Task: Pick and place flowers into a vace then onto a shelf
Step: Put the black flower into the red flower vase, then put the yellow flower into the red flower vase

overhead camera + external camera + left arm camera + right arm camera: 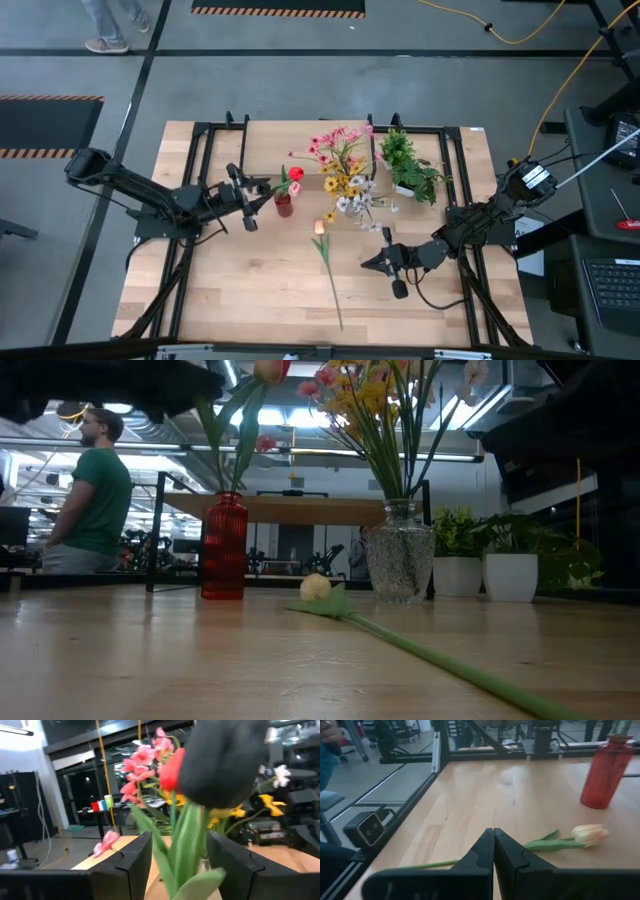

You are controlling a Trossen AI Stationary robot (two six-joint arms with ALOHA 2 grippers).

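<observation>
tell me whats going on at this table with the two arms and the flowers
The left pincer is at the red vase, its fingers open around the black tulip that stands in it. A peach tulip lies flat on the table, not yet picked up. The right pincer is shut and hovers near its stem. A clear glass vase already holds a mixed bunch.

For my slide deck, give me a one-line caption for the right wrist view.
Right gripper, shut, hovers above a peach tulip lying on the table, red vase beyond.
</observation>
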